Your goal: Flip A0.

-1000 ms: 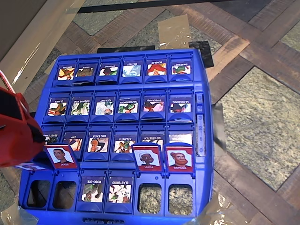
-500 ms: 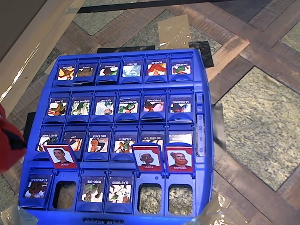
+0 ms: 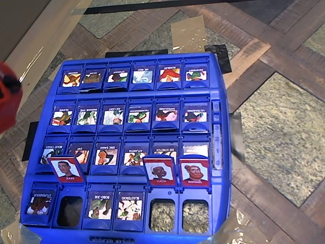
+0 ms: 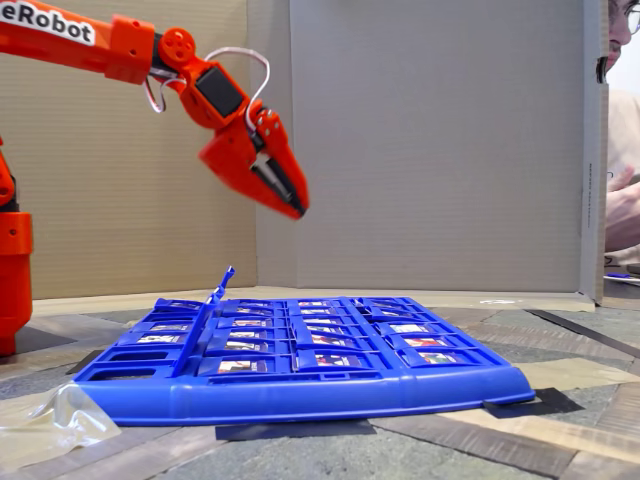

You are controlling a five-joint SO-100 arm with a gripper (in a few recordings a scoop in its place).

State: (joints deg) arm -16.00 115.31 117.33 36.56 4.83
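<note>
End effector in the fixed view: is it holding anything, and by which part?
Nothing is held. The end effector hangs above the blue game board, fingers together with nothing between them.

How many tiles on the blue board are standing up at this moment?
3, all along the bottom row in the overhead view: Jules at the second slot from the left, Lucia at the fifth, Raphael at the sixth. None seems hidden.

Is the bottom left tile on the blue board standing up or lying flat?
Flat: the tile fills its slot, picture facing up.
</note>
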